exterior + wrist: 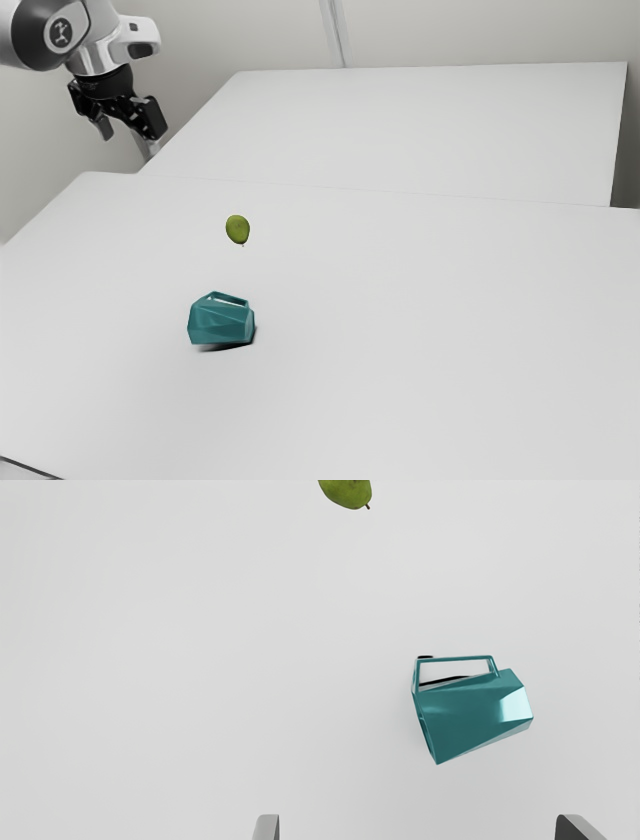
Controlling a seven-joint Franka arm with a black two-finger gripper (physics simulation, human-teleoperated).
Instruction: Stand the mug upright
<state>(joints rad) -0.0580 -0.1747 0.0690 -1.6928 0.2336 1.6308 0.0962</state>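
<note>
Arm (95,50) cut off at exterior view's upper left; gripper (132,134) fingers wide apart, well away from mug. Dark line (32,468) at lower left corner, unclear what. Teal faceted mug (221,322) lies on its side on table (450,350), interior mostly hidden. Green stemmed fruit (237,229) near it, cut off in wrist view, kind unclear. Table plain white; another white surface (400,130) beyond, pale wall (230,40) behind.
</note>
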